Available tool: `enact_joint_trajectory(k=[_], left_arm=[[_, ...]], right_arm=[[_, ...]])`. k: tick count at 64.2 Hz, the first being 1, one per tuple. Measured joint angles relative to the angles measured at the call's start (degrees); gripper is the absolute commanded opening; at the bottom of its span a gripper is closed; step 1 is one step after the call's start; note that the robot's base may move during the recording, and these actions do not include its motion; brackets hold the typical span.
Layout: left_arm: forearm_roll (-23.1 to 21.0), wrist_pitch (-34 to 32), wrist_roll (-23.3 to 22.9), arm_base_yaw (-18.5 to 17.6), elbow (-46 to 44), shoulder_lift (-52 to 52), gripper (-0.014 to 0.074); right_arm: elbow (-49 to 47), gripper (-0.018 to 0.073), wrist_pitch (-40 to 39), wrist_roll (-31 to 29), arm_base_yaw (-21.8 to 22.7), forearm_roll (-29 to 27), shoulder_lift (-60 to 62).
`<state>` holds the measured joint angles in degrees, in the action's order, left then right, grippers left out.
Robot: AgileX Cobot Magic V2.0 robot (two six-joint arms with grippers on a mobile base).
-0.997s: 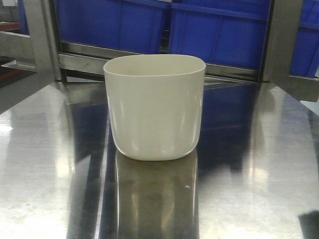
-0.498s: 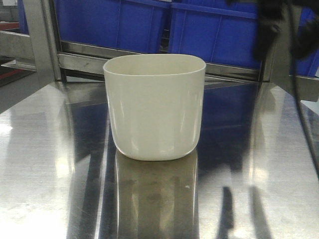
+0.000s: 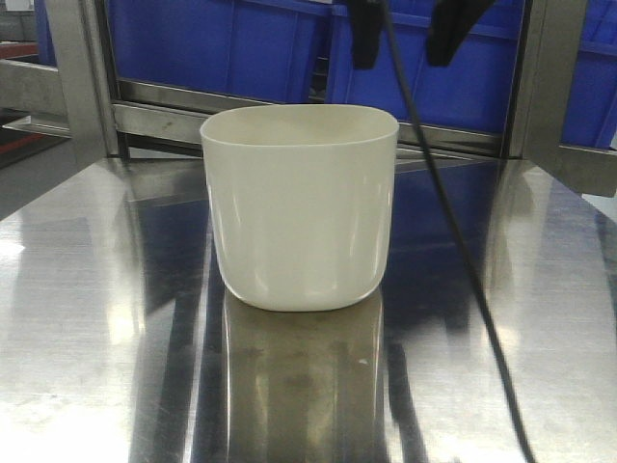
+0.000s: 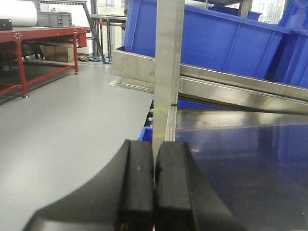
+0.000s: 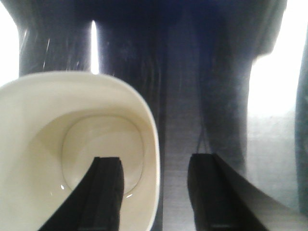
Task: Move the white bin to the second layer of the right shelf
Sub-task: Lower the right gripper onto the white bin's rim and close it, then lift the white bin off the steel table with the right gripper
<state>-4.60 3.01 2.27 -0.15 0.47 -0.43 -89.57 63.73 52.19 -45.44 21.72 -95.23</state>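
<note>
Right wrist-mounted view: the right gripper [image 5: 155, 163] is seen spread above one wall of the white bin [image 5: 43, 110], whose glossy taper may be squeezed loose.

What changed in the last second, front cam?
The right tool entered the front view from the upper right and moved left; it now hangs open above the right wall of the white bin, one finger over the inside, one outside. Nothing gripped. The white bin has not moved on the steel tabletop.
</note>
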Motion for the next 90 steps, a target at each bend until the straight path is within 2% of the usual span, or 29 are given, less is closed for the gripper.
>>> enact_joint_trajectory(k=[22, 31, 56, 60, 62, 68, 75, 83, 90], left_arm=[[0.0, 0.0, 0.0, 0.0, 0.0, 0.0, 0.0085], [0.0, 0.0, 0.0, 0.0, 0.0, 0.0, 0.0085], [0.0, 0.0, 0.0, 0.0, 0.0, 0.0, 0.0085], [0.0, 0.0, 0.0, 0.0, 0.0, 0.0, 0.0085], [0.0, 0.0, 0.0, 0.0, 0.0, 0.0, 0.0085], [0.0, 0.0, 0.0, 0.0, 0.0, 0.0, 0.0085], [0.0, 0.0, 0.0, 0.0, 0.0, 0.0, 0.0085], [0.0, 0.0, 0.0, 0.0, 0.0, 0.0, 0.0085], [0.0, 0.0, 0.0, 0.0, 0.0, 0.0, 0.0085]], right_arm=[[0.0, 0.0414, 0.23, 0.0, 0.0, -1.93, -4.53], [0.0, 0.0414, 0.23, 0.0, 1.26, -2.66, -6.71], [2.09, 0.0413, -2.73, -1.02, 1.93, -4.18, -7.15], [2.09, 0.0372, -2.87, -1.02, 1.93, -4.18, -7.15], [2.09, 0.0316, -2.87, -1.02, 1.93, -4.18, -7.15], [2.09, 0.0034, -2.73, -1.17, 1.93, -4.18, -7.15], [2.09, 0.012, -2.73, -1.16, 1.93, -4.18, -7.15], [2.09, 0.0121, -2.73, -1.46, 1.93, -4.29, -7.15], [2.19, 0.0121, -2.65, -4.04, 2.53, -5.21, -6.03]])
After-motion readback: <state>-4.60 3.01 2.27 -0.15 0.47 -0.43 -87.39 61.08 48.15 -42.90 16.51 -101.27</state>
